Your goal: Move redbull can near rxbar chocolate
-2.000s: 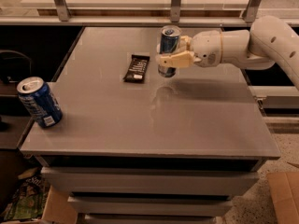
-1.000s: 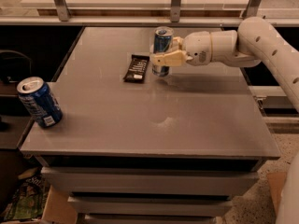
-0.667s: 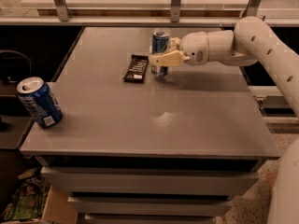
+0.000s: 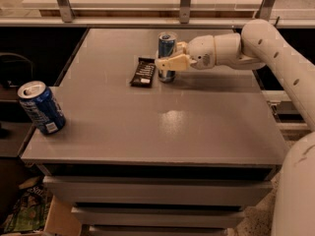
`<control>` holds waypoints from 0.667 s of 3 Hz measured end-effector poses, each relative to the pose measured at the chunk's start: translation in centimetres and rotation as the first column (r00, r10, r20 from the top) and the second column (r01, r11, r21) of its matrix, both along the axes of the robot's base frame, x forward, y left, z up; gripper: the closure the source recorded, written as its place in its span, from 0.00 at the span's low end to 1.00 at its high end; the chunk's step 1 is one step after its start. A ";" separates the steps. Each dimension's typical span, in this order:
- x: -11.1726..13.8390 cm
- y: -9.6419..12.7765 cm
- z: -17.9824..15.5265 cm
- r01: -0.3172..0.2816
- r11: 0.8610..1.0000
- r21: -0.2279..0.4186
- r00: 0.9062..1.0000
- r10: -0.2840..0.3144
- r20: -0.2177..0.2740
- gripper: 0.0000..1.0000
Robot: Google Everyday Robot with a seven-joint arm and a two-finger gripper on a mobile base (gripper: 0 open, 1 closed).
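The redbull can (image 4: 167, 47), slim and blue-and-silver, stands upright at the back middle of the grey table (image 4: 197, 127). It is just to the right of the rxbar chocolate (image 4: 143, 72), a flat dark bar with white lettering. My gripper (image 4: 167, 59) reaches in from the right and is shut on the redbull can, with one pale finger (image 4: 171, 62) across its front. The other finger is hidden behind the can. The can's base is at the table surface, a small gap from the bar.
A wider blue soda can (image 4: 41, 107) stands at the table's front left corner. A railing with metal posts (image 4: 185, 1) runs behind the table. My white arm (image 4: 275, 48) spans the table's right side. Drawers sit below the front edge.
The gripper carried the redbull can slightly left and down, closer to the rxbar chocolate. In the last second it only settled slightly. The bar and the soda can have not moved.
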State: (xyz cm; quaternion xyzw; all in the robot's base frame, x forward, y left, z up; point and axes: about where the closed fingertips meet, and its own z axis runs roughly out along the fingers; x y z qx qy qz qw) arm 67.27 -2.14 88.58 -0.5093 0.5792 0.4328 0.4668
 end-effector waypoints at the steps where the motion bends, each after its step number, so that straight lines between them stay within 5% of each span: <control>1: 0.6 0.3 -0.3 0.006 1.000 0.007 1.000 -0.005 -0.010 0.83; 2: 1.0 0.5 -0.4 0.007 1.000 0.014 1.000 -0.007 -0.015 0.60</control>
